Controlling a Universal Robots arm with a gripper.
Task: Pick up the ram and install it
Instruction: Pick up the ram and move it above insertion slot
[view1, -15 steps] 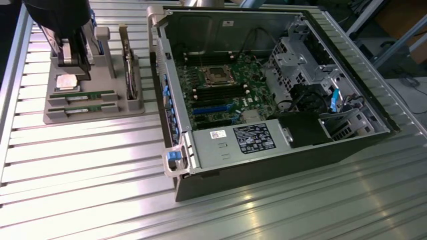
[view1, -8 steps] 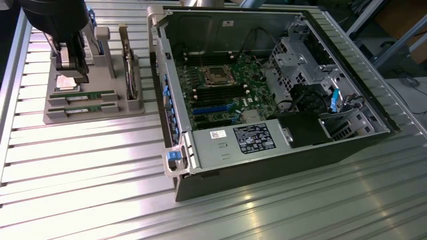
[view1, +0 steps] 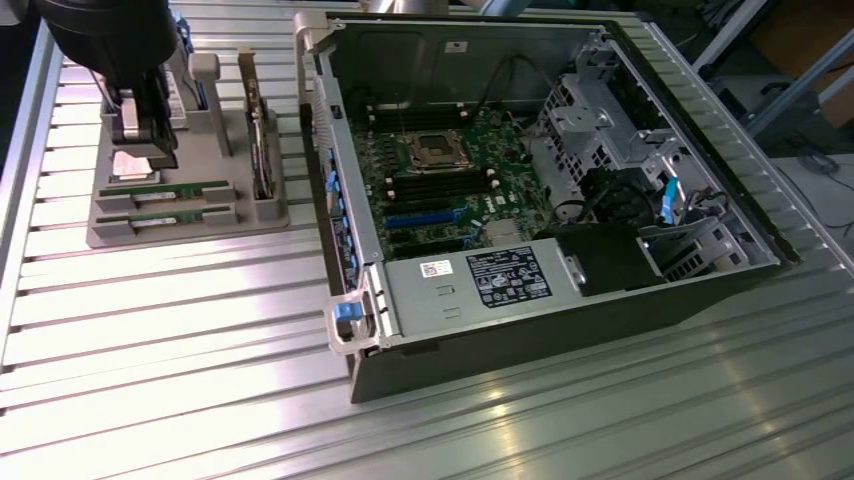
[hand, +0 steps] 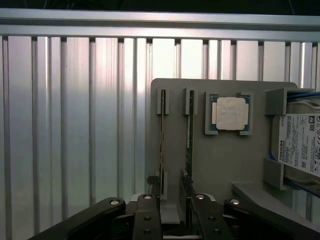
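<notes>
Our gripper (hand: 174, 206) hangs, fingers apart and empty, above two ram sticks (hand: 162, 130) standing in our grey holder (hand: 220, 160).

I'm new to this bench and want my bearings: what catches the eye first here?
The open computer case dominates the ribbed table, its motherboard exposed. At the exterior view's left, a grey holder carries two ram sticks, and the open gripper hangs over it, holding nothing.
</notes>
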